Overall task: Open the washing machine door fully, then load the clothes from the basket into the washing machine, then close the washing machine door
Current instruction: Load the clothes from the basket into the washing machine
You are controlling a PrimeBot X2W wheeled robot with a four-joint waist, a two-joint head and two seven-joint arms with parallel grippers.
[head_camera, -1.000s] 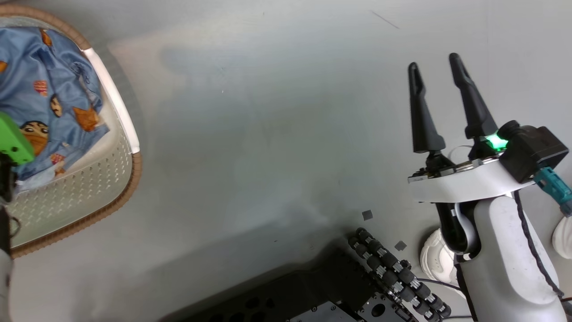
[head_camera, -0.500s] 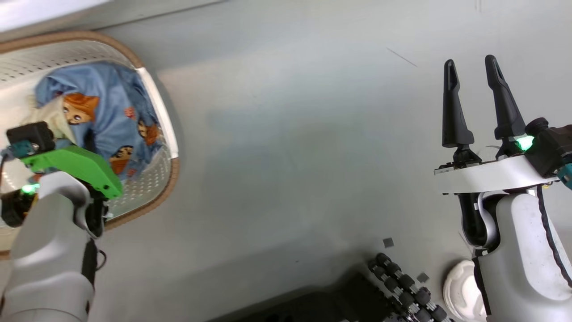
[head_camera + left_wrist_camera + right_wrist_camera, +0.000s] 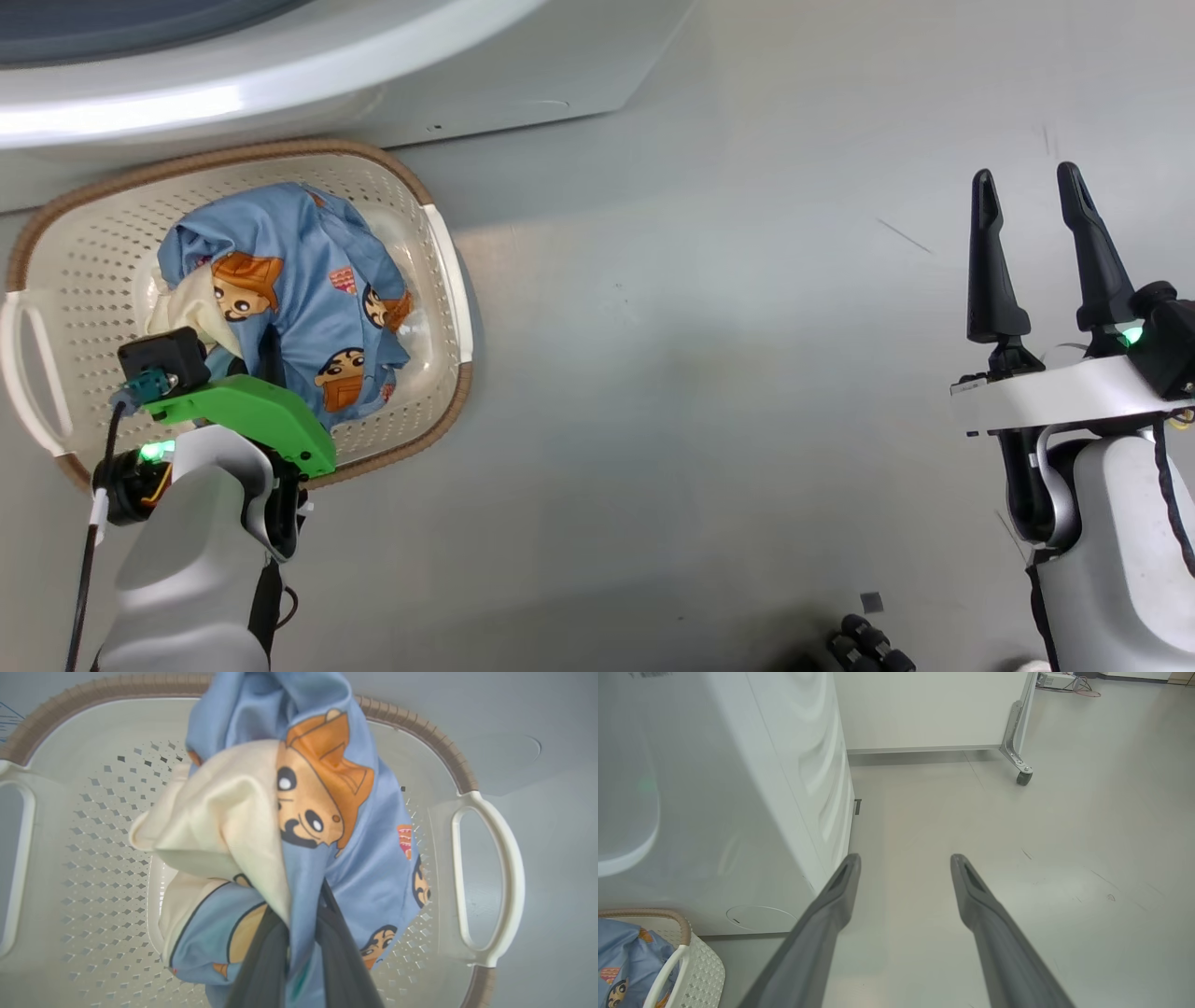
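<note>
1 clothes bundle [image 3: 308, 280] pinched by L hand [image 3: 299, 914], now bunched, cam shifted

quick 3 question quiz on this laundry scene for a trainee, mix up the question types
1. True or false: the right gripper is shut on the light blue cartoon-print clothes.
2. Where does the cream-white perforated plastic basket with the brown rim stand?
A. on the grey floor by the big white washing machine
B. on top of the machine
C. inside the drum
3. Fill in: the left gripper is shut on the ____.

Key: 1 false, its jaws stand open over bare floor; 2 A; 3 clothes.
</note>
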